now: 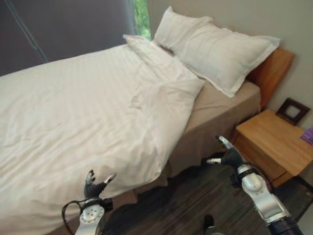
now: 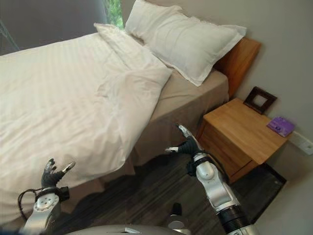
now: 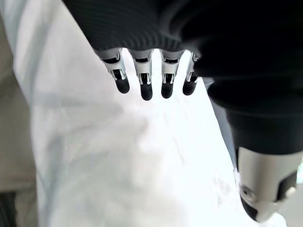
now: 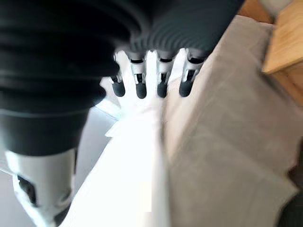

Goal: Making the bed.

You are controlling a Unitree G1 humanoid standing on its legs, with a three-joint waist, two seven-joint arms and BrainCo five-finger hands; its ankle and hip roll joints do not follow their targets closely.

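White striped duvet covers the bed from the head views, its corner folded near two white pillows above the tan fitted sheet; both hands hover off the bedside. Left hand shows straight, relaxed fingers over the duvet. Right hand likewise holds nothing, fingers spread.

Silver-grey arms end in dark ribbed covers, each hand with silver, dark-tipped fingers.
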